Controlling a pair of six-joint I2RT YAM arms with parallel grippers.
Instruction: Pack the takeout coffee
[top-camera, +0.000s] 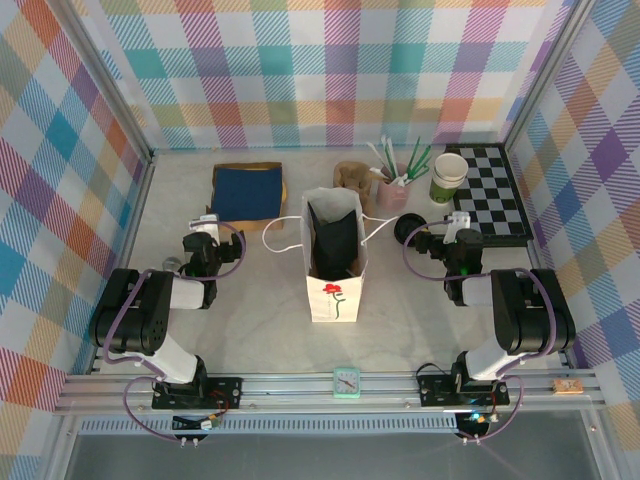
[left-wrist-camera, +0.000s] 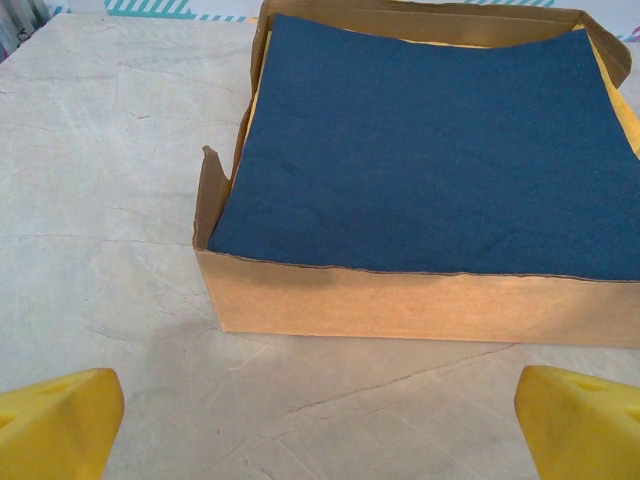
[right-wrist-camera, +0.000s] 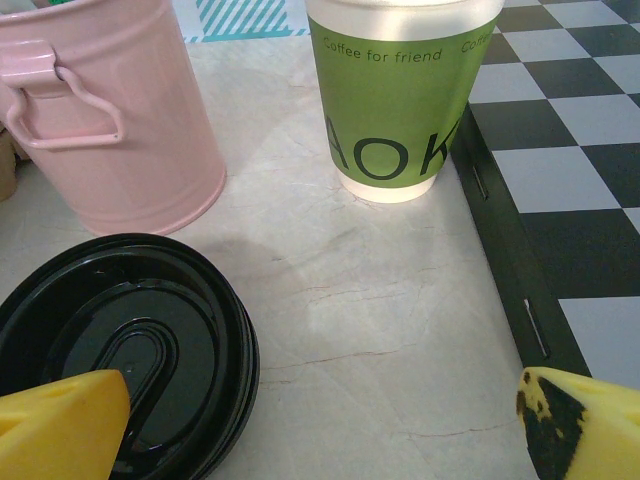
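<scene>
Over the table (top-camera: 262, 305) left gripper (left-wrist-camera: 320, 425) and right gripper (right-wrist-camera: 320, 428) hang agape.

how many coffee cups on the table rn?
At least 2. A stack of lidless green cups stands between the pink bucket and the checkerboard. A stack of loose black lids sits nearer, at the right gripper, with no cup under it. The bag is dark inside, so another may be hidden.

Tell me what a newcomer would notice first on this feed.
The tall white flower-printed paper bag standing open at the centre of the table. Next, the loose black lids, stacked close before the open right gripper, with a pink bucket and green cups behind them. The open left gripper faces a cardboard tray holding blue sheets.
</scene>
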